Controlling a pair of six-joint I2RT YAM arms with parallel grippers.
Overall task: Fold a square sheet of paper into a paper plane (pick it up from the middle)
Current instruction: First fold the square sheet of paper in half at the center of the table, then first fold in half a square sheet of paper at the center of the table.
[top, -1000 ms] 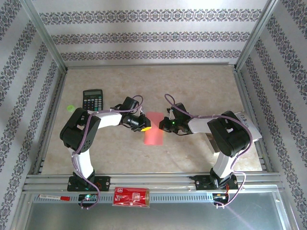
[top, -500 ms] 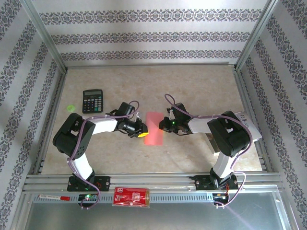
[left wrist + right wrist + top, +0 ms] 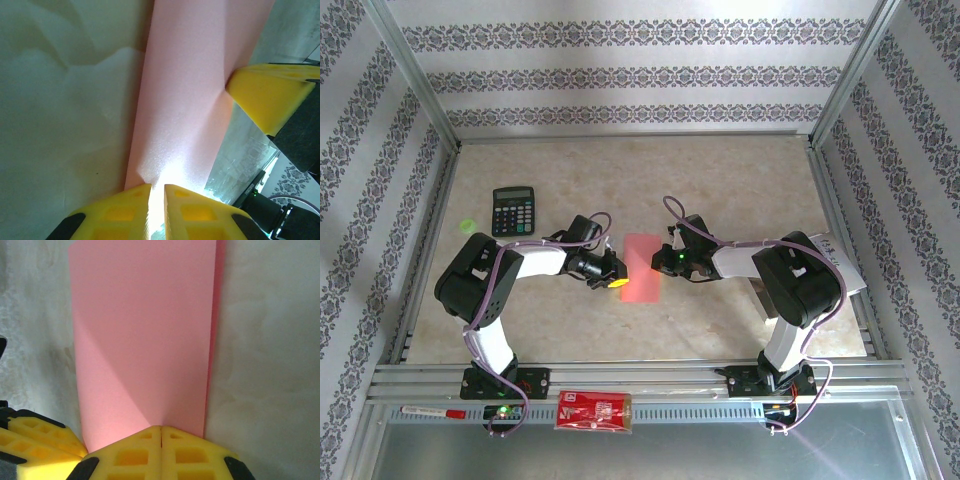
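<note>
The square sheet of paper (image 3: 640, 262), folded into a tall pink-red rectangle, lies flat on the marbled table (image 3: 740, 180) at the centre of the top view, between the two arms.

The right gripper (image 3: 661, 263) reaches in from the right and meets the paper's right edge. In the right wrist view its yellow pads (image 3: 130, 455) are pressed together at the bottom centre of the frame, clenched on the near edge of the sheet. A lower layer shows there as a thin strip along the sheet's right side. In the left wrist view one of these fingers (image 3: 265, 90) sits at the upper right, and the paper dimples at its tip.

The left gripper (image 3: 617, 281) sits at the paper's left edge, below the middle. In the left wrist view its pads stand almost together at the bottom of the frame with a thin slit between them. The paper's edge runs into glare there, so whether they nip it cannot be told.

A black calculator (image 3: 513, 210) lies in the upper left, well apart from the paper. A red packet (image 3: 593, 410) rests on the rail at the bottom, and a white leaflet (image 3: 850, 270) lies at the right.
</note>
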